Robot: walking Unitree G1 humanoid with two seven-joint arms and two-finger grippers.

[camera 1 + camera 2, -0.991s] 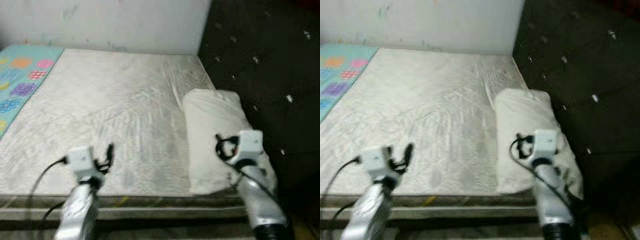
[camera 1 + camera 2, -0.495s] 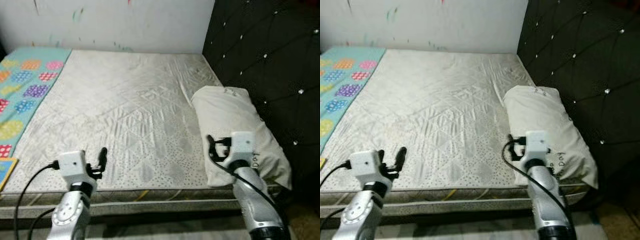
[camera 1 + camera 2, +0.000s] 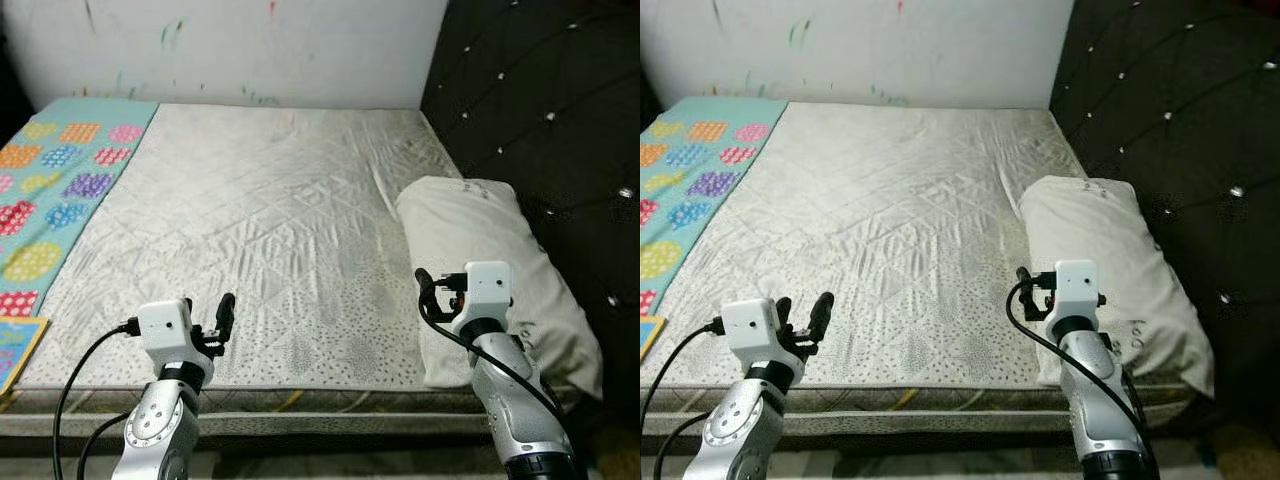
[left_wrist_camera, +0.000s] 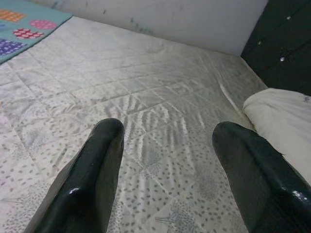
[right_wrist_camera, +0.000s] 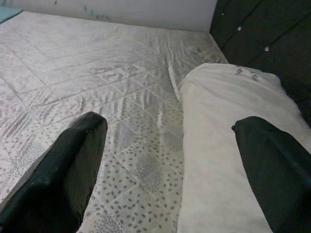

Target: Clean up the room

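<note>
Pillow on the right side of the mattress, both grippers spread and empty.

I saw the pillow [image 3: 495, 265] lying lengthwise on the mattress [image 3: 250, 230], along its right edge beside the dark tufted headboard [image 3: 540, 90]. My right gripper [image 5: 170, 165] hovered over the pillow's near left edge, fingers wide apart and holding nothing. My left gripper [image 4: 167, 165] hung over the near left part of the mattress, released as well. A patterned teal blanket [image 3: 60, 190] covered the far left strip, below the white wall [image 3: 230, 45].

Black tufted headboard [image 3: 540, 100]; paint-marked white wall [image 3: 250, 40] behind.
</note>
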